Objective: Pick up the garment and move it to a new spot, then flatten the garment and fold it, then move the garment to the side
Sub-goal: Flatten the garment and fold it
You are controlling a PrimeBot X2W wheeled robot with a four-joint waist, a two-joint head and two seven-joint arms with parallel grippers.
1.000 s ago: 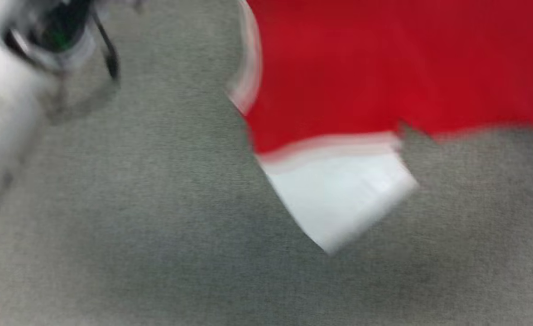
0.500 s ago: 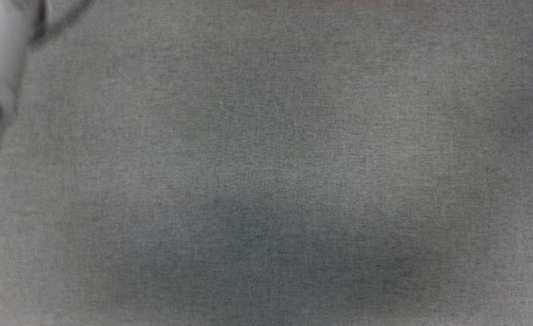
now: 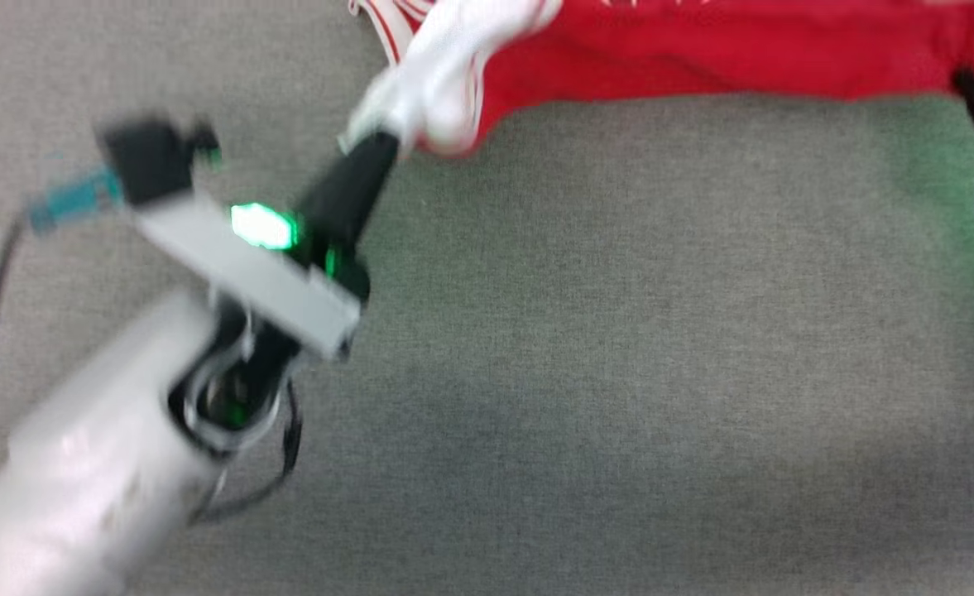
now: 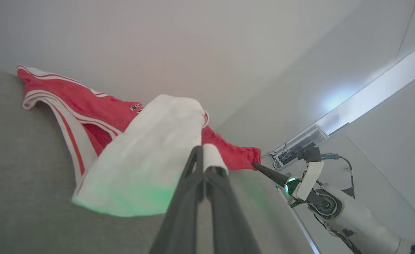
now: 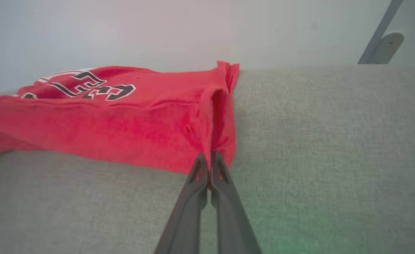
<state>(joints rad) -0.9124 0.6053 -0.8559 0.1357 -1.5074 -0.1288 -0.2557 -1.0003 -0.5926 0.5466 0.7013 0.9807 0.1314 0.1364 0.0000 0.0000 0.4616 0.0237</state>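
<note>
A grey woven surface (image 3: 619, 372) lies under both arms, and a pale wall (image 5: 158, 28) stands behind its far edge. My left gripper (image 4: 203, 150) has its two dark fingers pressed together, with a fold of the white sleeve (image 4: 151, 155) pinched between the tips. My right gripper (image 5: 207, 157) is closed in the same way and holds the red cloth at the opposite end of the garment (image 3: 702, 50). Between the two grips the garment is stretched as a long red band along the top of the head view, near the far edge of the surface. I cannot tell if its lower edge touches the surface. In the left wrist view the white sleeve is bunched before the fingers, and the red-white striped trim (image 4: 69, 123) runs beyond it. In the right wrist view I see part of the black lettering (image 5: 98, 86) with white edges on the upper side of the cloth; I cannot read it fully. A green light (image 3: 263, 225) glows on the left wrist.
</note>
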